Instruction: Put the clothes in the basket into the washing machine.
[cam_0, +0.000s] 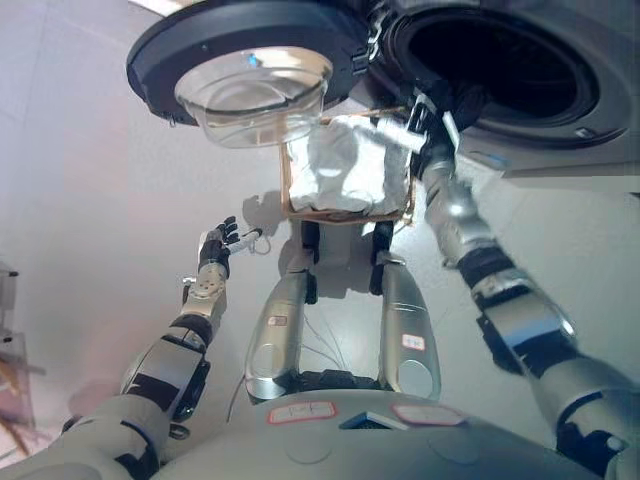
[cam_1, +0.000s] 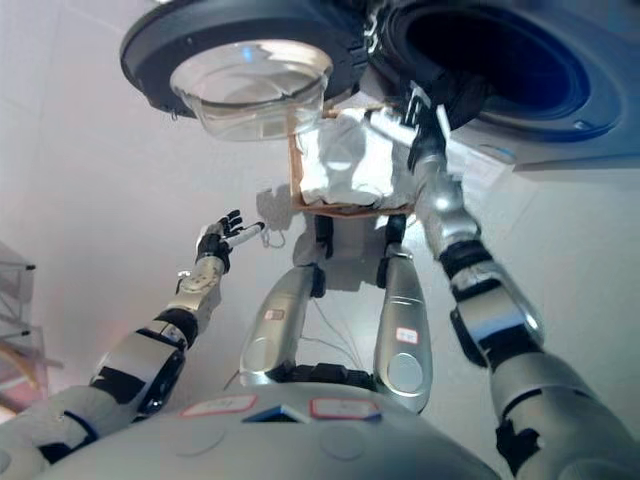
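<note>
The washing machine (cam_0: 560, 120) stands at the upper right, its dark drum mouth (cam_0: 500, 60) open. Its round door (cam_0: 250, 60) with a glass bowl is swung out to the left. On the floor below the door sits a wooden-framed basket (cam_0: 348, 212) filled with white clothes (cam_0: 345, 170). My right hand (cam_0: 438, 118) is raised at the drum's lower left rim, above the basket's right corner. Its fingers are at a piece of dark cloth (cam_0: 392, 130) by the drum mouth. My left hand (cam_0: 220, 243) hovers open over the floor, left of the basket.
Pale floor (cam_0: 90, 180) surrounds the basket and the machine. A light-coloured frame or rack (cam_1: 15, 300) shows at the far left edge. The open door overhangs the basket's upper left part.
</note>
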